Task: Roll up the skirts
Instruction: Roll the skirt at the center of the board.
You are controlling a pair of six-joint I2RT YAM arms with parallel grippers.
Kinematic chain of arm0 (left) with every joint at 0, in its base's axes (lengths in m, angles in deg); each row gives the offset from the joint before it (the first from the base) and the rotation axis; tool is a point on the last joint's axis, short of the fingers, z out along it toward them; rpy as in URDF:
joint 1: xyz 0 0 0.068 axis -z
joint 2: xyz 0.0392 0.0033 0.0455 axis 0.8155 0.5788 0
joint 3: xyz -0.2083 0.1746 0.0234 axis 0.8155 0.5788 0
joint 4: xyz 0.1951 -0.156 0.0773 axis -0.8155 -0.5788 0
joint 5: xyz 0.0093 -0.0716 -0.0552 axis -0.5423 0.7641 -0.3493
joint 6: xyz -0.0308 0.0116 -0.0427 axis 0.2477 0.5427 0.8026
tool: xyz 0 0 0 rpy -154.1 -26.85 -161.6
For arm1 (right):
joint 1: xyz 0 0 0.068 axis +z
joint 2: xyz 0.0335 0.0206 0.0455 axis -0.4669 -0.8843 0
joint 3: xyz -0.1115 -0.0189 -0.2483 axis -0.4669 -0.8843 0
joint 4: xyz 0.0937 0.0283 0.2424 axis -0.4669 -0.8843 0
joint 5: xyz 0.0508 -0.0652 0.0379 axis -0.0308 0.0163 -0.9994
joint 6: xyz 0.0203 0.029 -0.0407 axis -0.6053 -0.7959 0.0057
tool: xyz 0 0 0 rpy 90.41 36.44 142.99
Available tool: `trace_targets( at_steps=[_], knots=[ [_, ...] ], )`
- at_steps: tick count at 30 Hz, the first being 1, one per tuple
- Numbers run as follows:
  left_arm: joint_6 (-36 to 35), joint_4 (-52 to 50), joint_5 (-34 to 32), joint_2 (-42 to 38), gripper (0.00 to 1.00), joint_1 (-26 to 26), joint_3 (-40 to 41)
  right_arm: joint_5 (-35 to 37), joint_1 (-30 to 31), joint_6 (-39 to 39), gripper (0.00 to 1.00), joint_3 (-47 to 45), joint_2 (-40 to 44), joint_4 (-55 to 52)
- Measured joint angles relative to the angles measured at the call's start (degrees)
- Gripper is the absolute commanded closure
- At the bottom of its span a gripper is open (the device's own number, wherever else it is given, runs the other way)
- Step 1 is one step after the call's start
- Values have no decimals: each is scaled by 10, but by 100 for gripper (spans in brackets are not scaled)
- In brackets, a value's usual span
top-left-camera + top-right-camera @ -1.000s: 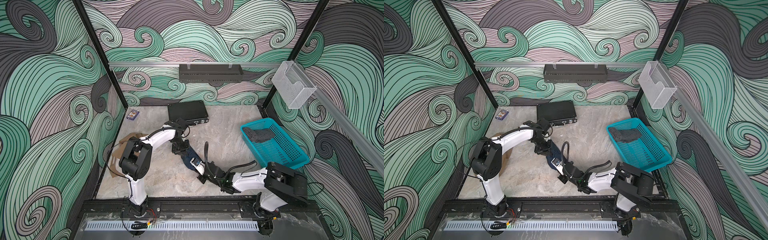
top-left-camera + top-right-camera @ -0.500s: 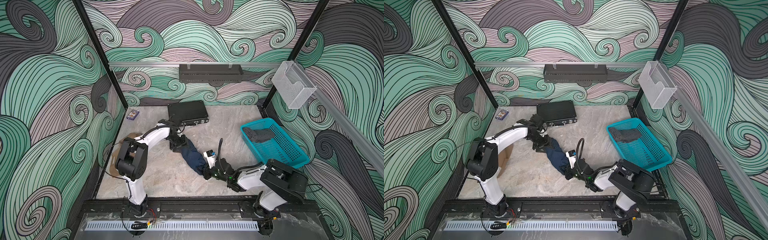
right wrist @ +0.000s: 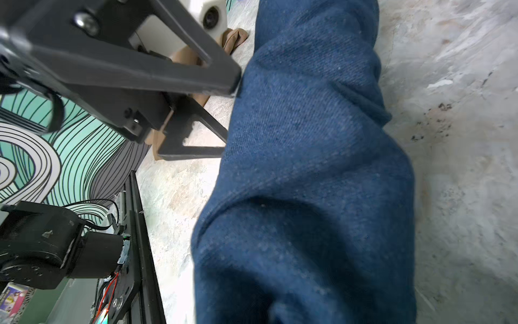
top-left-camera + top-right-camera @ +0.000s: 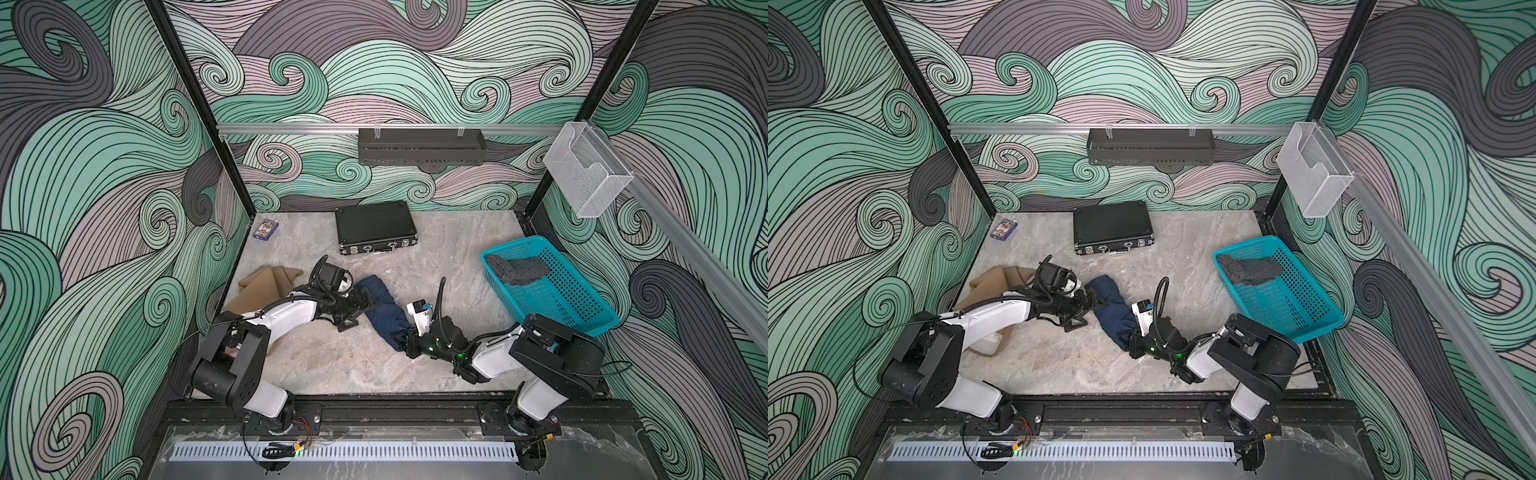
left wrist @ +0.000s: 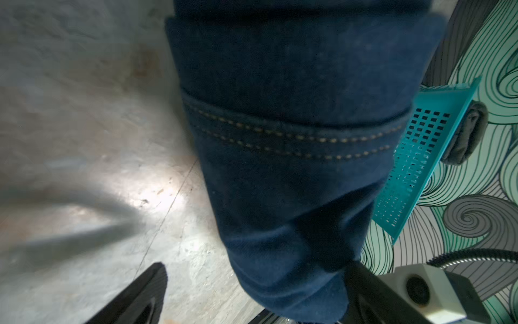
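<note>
We list denim (image 4: 384, 311) rolled: left claw (image 4: 359, 311) open beside it, right claw (image 4: 405, 343) gripping its end. Tan skirt (image 4: 266, 286): not yet rolled.

Body | white-and-black left arm (image 4: 286, 318) | white-and-black right arm (image 4: 494, 359), green indicator light (image 4: 459, 355) | black ribbed cable loops (image 4: 440, 299) | thin red wires (image 3: 108, 291)

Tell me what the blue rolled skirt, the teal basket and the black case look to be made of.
The blue skirt looks like denim: matt twill weave, tan double stitching. The teal basket is probably moulded plastic, smooth, with regular punched holes. The black case has a hard textured shell with silvery latches; plastic or metal, cannot tell.
</note>
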State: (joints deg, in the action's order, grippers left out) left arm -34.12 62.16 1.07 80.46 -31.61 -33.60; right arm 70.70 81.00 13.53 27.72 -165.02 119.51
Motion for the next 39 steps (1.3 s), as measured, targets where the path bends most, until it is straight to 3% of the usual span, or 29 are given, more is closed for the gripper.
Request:
trace_targets(
  at_steps=[6, 9, 14, 15, 16, 17, 22, 27, 32, 34, 37, 39],
  knots=[
    [65, 188, 6, 44, 1, 16, 62, -24, -8, -14, 100, -5, -27, 41],
    [83, 276, 9, 78, 8, 24, 64, -38, -15, -20, 100, -8, -35, 59],
    [99, 347, 0, 126, 53, 30, 65, -55, -24, -29, 100, -12, -38, 66],
    [99, 352, 0, 134, 68, 30, 64, -57, -25, -30, 100, -12, -38, 67],
    [99, 355, -2, 142, 91, 30, 64, -61, -26, -31, 99, -12, -38, 67],
    [97, 359, -1, 148, 100, 30, 64, -64, -27, -31, 95, -12, -38, 66],
    [91, 367, 0, 151, 100, 34, 64, -81, -30, -36, 64, -10, -20, 29],
    [83, 371, 0, 151, 100, 36, 64, -111, -30, -41, 49, -30, 49, -67],
    [72, 383, -17, 151, 100, 36, 64, -147, -25, -35, 35, -21, 186, -327],
    [68, 386, -19, 151, 100, 36, 64, -155, -37, -37, 24, -12, 253, -433],
    [62, 388, -19, 151, 100, 37, 64, -157, -94, -43, 19, 17, 353, -576],
    [56, 390, -19, 151, 100, 42, 63, -170, -163, -43, 8, 50, 387, -640]
  ],
)
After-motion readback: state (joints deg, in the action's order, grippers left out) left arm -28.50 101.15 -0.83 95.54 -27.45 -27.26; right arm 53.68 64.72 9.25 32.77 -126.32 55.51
